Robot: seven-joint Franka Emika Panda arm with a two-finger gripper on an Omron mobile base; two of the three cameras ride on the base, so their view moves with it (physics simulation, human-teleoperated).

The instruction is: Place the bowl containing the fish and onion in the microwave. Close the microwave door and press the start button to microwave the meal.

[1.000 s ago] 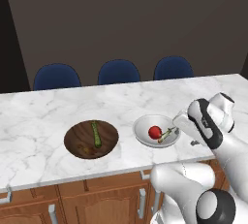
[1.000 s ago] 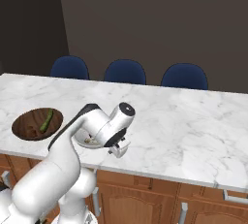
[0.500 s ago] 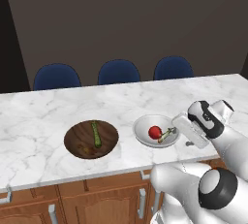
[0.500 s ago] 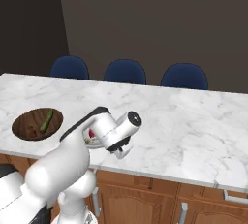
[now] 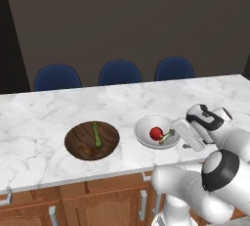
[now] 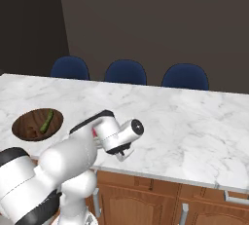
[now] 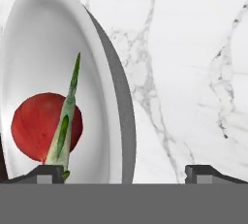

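Since a second ago the hand has sunk lower and swung its wrist down toward the right rim of the bowl (image 5: 157,133), while the bowl, the wooden bowl and the chairs lie where they did. The fingers (image 7: 124,173) stand wide apart: in the hand view one tip sits over the bowl's inside near the fish (image 7: 65,121) and the other over bare marble, so the bowl's rim lies between them. They hold nothing.

The bowl rests on the table (image 5: 44,117) near its front edge, with the red onion (image 5: 156,133) in it and the fish lying against the onion, its thin tail pointing away from the hand. Well apart from the bowl, on the side away from the gripper, sits a dark wooden bowl (image 5: 92,141) with a green vegetable stick (image 5: 96,134) in it.

The table is white marble with grey veins, over wooden cabinet fronts (image 5: 102,201) with metal handles. Beyond the bowl, behind the table's far edge, three blue chair backs (image 5: 119,72) stand in a row before a dark brown wall (image 5: 127,19).
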